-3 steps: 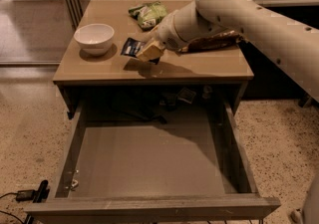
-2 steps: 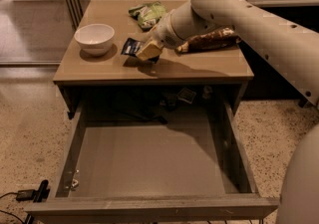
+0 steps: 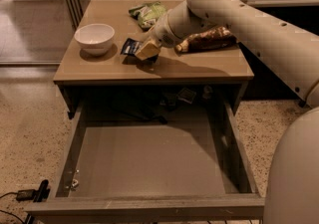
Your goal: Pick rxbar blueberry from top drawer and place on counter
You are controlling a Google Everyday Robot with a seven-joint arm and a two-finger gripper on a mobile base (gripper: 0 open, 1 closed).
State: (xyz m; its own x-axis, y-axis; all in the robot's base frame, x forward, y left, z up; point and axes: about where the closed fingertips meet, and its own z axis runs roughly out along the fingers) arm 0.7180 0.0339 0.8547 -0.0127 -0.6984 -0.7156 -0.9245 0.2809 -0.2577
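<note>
At the left side of the counter (image 3: 209, 63) stands a white bowl (image 3: 94, 38), upright. Just to the right of it is the rxbar blueberry (image 3: 128, 46), tilted over the counter top, a dark blue wrapper. The gripper (image 3: 147, 50) is at the right end of the bar, low over the counter and touching or almost touching the wrapper; how wide it is open I cannot tell, and also not whether it has hold of the bar. Behind the gripper, nearer to the back edge, lies a green chip bag (image 3: 148, 13). Further right lies a brown snack bag (image 3: 207, 40), partly hidden by the arm (image 3: 249, 24), which comes in from the right side and slopes down to the gripper. Below the counter the top drawer (image 3: 149, 204) is pulled far out toward the camera, and a small pale object (image 3: 74, 184) lies in its front left corner
</note>
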